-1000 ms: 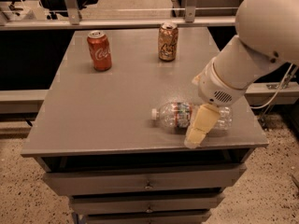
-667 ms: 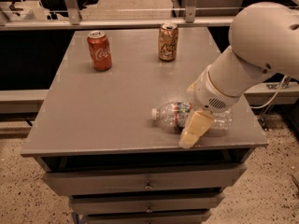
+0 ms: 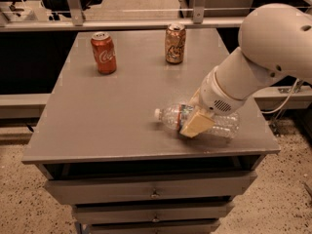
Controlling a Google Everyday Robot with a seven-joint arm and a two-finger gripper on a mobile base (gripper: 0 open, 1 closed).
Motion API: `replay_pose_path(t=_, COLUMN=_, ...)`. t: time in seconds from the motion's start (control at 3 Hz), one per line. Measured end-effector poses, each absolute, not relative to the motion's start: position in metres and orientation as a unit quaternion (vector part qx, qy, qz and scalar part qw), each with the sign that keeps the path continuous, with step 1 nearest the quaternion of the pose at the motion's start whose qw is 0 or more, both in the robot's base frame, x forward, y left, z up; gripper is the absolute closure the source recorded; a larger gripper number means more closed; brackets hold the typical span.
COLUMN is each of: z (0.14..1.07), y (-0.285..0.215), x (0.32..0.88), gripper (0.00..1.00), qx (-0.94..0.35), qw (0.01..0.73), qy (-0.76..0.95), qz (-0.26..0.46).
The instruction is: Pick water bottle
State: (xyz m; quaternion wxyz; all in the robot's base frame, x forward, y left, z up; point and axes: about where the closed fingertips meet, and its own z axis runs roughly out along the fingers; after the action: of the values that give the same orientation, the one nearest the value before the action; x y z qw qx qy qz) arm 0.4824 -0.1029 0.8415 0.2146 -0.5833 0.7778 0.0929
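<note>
The water bottle (image 3: 222,126) is clear ribbed plastic with a white cap and lies on its side near the front right of the grey table (image 3: 107,121). Its cap points left. My gripper (image 3: 195,115) is down over the bottle's middle, at the label band, and its tan front part covers that section. The white arm reaches in from the upper right. The bottle rests on the tabletop.
A red cola can (image 3: 104,52) stands upright at the back left and a tan-gold can (image 3: 175,43) stands upright at the back middle. The table's front edge is just below the bottle, with drawers (image 3: 153,194) underneath. A metal rail runs behind the table.
My gripper has shifted a little left and down against the bottle. The bottle's cap end has slid slightly left and back. The cans have not moved.
</note>
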Motion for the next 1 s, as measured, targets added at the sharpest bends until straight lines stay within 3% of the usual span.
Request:
replay_pose_path(t=0.33, z=0.864, y=-0.097, x=0.494, gripper=0.86, qx=-0.573, qw=0.251, qy=0.769, qz=0.132)
replay_pose_path(t=0.67, z=0.907, y=-0.083, x=0.51, gripper=1.0, qx=-0.559, qw=0.313, qy=0.744, qz=0.191)
replay_pose_path(t=1.0, z=0.953, y=-0.074, x=0.526, gripper=1.0, qx=-0.523, qw=0.372, qy=0.725, qz=0.248)
